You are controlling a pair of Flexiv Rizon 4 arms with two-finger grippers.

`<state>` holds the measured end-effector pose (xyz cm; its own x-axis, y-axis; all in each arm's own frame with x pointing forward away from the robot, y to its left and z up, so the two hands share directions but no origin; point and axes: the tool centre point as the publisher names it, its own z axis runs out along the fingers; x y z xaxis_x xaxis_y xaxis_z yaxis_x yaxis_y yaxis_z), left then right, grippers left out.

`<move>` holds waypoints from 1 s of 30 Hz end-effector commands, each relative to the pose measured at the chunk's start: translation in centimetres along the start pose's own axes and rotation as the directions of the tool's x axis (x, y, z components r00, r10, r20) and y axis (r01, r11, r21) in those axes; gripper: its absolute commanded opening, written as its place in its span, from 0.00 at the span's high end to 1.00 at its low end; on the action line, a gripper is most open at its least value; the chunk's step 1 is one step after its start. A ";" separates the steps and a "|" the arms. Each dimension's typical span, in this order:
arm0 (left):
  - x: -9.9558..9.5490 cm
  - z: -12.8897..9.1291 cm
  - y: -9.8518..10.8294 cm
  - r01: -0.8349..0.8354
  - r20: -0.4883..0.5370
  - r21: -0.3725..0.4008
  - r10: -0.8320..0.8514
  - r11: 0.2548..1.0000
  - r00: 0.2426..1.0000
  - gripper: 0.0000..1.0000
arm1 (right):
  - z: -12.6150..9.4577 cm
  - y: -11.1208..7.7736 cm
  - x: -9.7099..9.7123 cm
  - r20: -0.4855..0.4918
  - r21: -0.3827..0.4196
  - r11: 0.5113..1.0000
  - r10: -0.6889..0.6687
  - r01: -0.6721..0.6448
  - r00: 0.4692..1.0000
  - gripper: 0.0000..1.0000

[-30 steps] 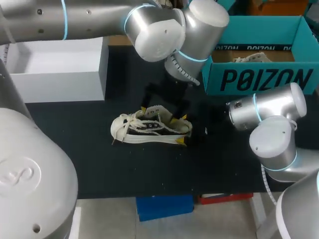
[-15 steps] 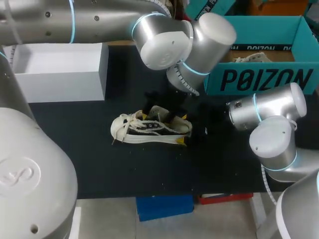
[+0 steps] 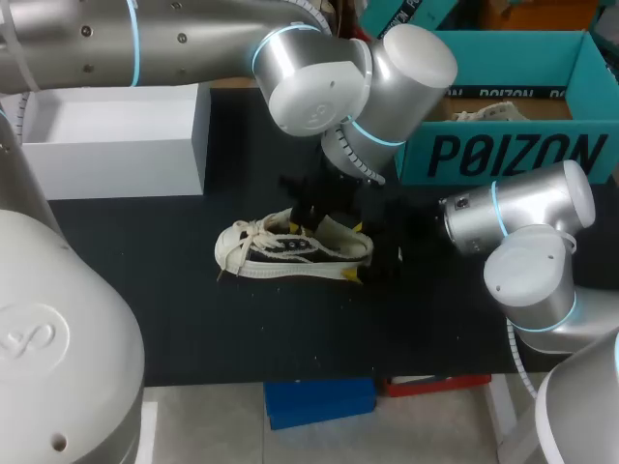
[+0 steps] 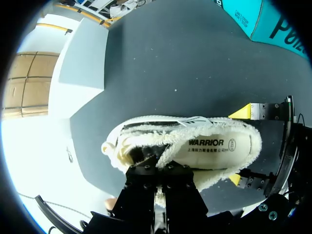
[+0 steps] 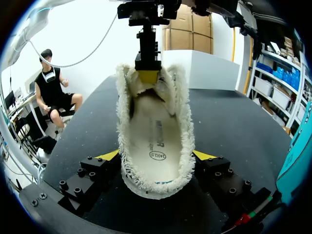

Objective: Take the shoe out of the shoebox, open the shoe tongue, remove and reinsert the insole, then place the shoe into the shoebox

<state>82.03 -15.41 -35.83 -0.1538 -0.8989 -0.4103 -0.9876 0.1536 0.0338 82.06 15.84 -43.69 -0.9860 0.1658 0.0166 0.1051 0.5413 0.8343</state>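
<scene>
R gripper (image 5: 157,156) clamped on shoe (image 3: 290,253) at heel (image 4: 246,146), one tip each side, shoe on table (image 3: 193,309). L gripper (image 5: 147,77) pinched together on tongue (image 5: 145,97).

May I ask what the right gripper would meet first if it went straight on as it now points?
The shoe: the right gripper clasps its heel, so any advance would likely press into the heel at once. Farther along the shoe, the left gripper is at the tongue.

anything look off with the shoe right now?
Nothing stands out. The shoe sits upright on the table, the right gripper clamps its heel, the left gripper is at the tongue, and the insole lies flat inside.
</scene>
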 end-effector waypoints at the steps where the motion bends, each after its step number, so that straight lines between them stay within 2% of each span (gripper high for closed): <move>1: -1.4 -0.7 0.6 0.008 -0.033 0.025 -0.007 1.000 0.999 1.00 | 0.5 -0.2 -0.2 -0.001 0.003 1.000 0.002 -0.002 1.000 1.00; 13: -5.3 -0.9 1.6 0.084 -0.049 0.067 -0.080 0.994 0.996 1.00 | 0.5 -0.2 -0.2 -0.001 0.003 1.000 0.002 -0.002 1.000 1.00; 22: -7.3 1.4 2.6 0.147 -0.012 0.027 -0.146 0.989 0.989 1.00 | 0.5 -0.2 -0.2 -0.001 0.003 1.000 0.002 -0.002 1.000 1.00; 29: -8.1 2.9 2.8 0.186 0.019 0.002 -0.186 0.983 0.982 1.00 | 0.5 -0.2 -0.2 -0.001 0.003 1.000 0.002 -0.002 1.000 1.00; 30: -8.2 3.0 2.9 0.189 0.025 -0.003 -0.188 0.982 0.982 0.74 | 0.5 -0.2 -0.2 -0.001 0.003 1.000 0.002 -0.002 1.000 1.00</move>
<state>80.46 -6.82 -34.62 0.0330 -0.9042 -0.4259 -0.9988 -0.0143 -0.0472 82.08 16.01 -43.66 -0.9863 0.1642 0.0165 0.1040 0.5407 0.8347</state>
